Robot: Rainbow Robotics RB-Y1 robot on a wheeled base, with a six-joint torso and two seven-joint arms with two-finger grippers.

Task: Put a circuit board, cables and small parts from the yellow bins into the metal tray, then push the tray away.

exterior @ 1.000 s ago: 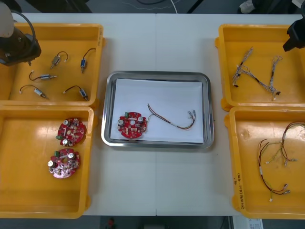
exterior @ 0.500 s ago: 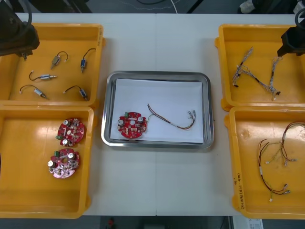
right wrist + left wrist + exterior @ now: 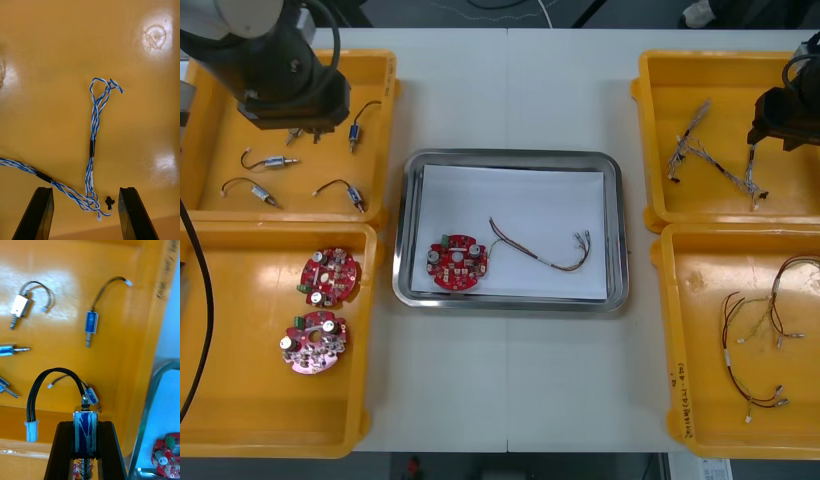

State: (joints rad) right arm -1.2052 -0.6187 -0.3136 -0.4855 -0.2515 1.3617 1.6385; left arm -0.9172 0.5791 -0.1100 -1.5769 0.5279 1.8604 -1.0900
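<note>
Surface (image 3: 510, 380), light and flat, carries four yellow plastic bins, two at each side, and between them a shiny rectangular metal tray (image 3: 510, 156) lined white. The tray already holds a round red circuit board (image 3: 457, 264) at its lower left and a thin red and yellow cable (image 3: 540, 250) near its centre. In the front view the left arm stands over the upper-left yellow bin (image 3: 320, 160) and the right arm over the upper-right yellow bin (image 3: 710, 205). The right claw (image 3: 85, 192) has its fingers apart, bracketing the end of a twisted blue and white cable (image 3: 92, 146) on the bin floor. The left claw (image 3: 85, 424) is clamped on a small blue-sided metal part (image 3: 85, 437), seemingly lifted clear of the bin floor. The part's long axis runs along the fingers, pin end pointing away from the wrist and spring end back toward it. Its looped black lead (image 3: 33, 401) arches off to one side and ends in a white plug (image 3: 31, 430). That dangling lead is the likely trouble: it could catch a loose part or the bin wall on the way to the tray and twist the smooth body out of the grip. On the right, a second strand crosses between the fingers, so closing may gather both cables.
</note>
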